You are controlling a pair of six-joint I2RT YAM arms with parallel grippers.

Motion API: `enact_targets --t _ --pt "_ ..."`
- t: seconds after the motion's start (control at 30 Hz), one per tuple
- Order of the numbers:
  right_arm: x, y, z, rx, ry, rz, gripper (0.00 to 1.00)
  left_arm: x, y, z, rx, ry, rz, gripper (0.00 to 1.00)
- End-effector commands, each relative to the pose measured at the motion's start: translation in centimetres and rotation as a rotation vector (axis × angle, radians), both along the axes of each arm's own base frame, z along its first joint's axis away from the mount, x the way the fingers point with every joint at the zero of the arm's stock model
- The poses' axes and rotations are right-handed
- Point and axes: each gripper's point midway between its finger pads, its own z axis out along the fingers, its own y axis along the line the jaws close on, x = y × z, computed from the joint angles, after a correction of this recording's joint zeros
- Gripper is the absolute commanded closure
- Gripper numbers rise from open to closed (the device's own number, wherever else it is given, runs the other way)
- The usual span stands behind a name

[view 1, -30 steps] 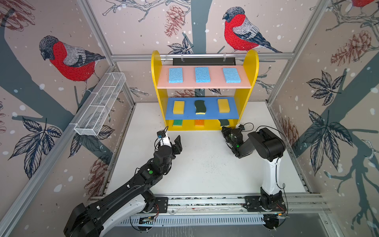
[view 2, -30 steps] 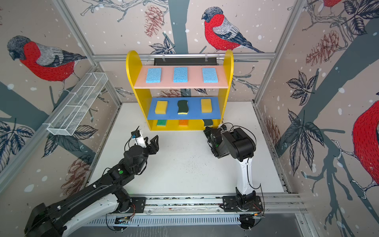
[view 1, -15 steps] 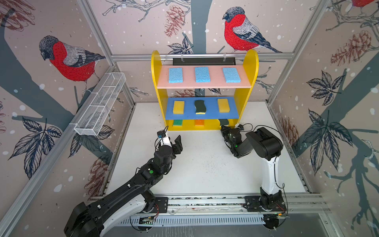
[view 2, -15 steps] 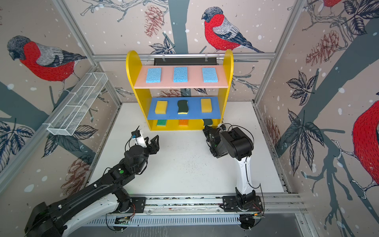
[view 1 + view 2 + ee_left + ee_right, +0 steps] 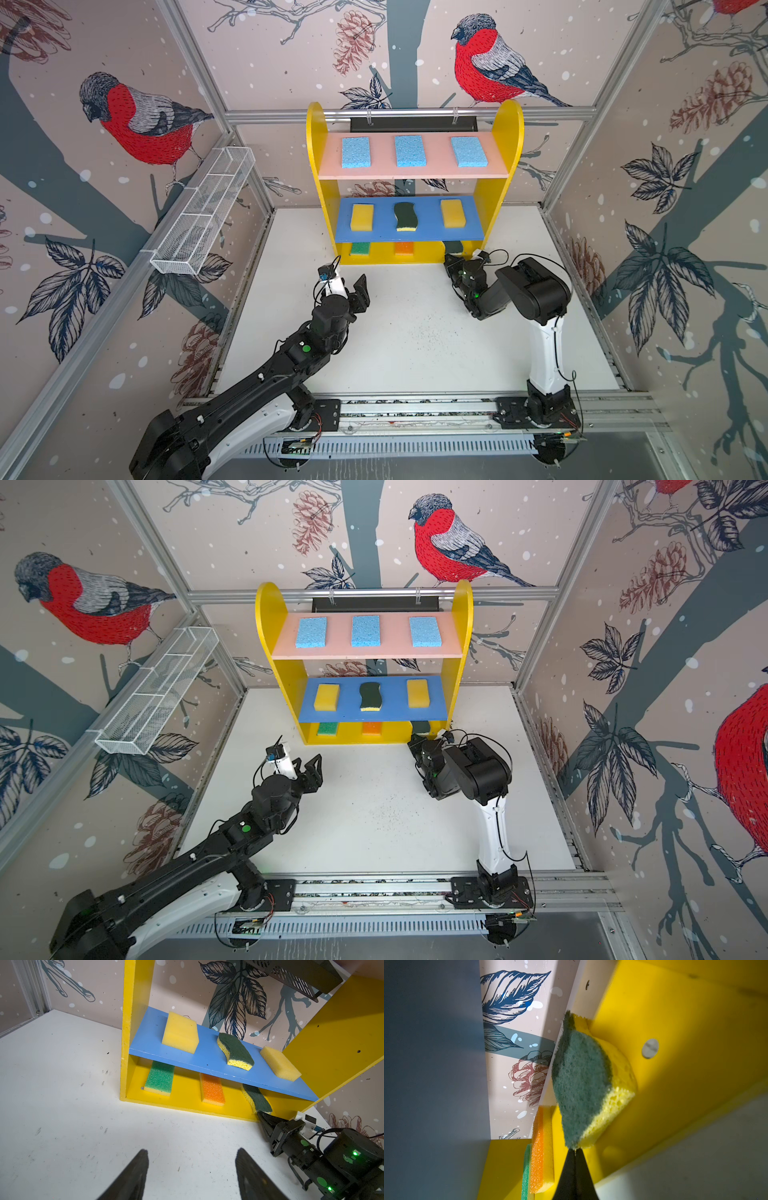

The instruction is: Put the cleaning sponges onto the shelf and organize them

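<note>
Cleaning sponges sit three to a tier on the shelf as the right end effector, jaws pressed together, touches the wavy scourer on the bottom tier, apparently to nudge it into line, while the left end effector hovers partly open and empty over the table

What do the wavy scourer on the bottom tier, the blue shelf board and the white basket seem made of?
The wavy scourer: porous yellow foam under a fuzzy dark-green fibre pad. The blue shelf board: probably painted wood or fibreboard, matte, thin square edge. The white basket: wire mesh, likely coated metal; see-through grid.
</note>
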Motion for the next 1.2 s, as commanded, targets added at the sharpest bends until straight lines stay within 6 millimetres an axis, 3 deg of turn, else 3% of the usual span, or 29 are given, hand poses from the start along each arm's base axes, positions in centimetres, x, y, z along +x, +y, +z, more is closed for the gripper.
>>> enact_targets --t 0.0,0.37,0.63,1.17 --pt "-1.9 -0.8 -3.6 -0.077 0.131 0.005 1.0 0.1 -0.3 0.3 -0.018 -0.012 -0.01 0.33" --pt "-2.3 -3.2 -3.4 -0.055 0.131 -0.043 1.0 0.0 -0.3 0.0 -0.025 -0.002 -0.011 0.33" --pt "-1.2 -2.9 -3.7 -0.045 0.134 -0.056 1.0 0.3 -0.6 -0.1 -0.019 0.006 -0.014 0.33" --pt "-1.2 -2.6 -5.0 0.005 0.221 -0.106 1.0 0.3 -0.6 0.2 -0.039 0.013 -0.008 0.33"
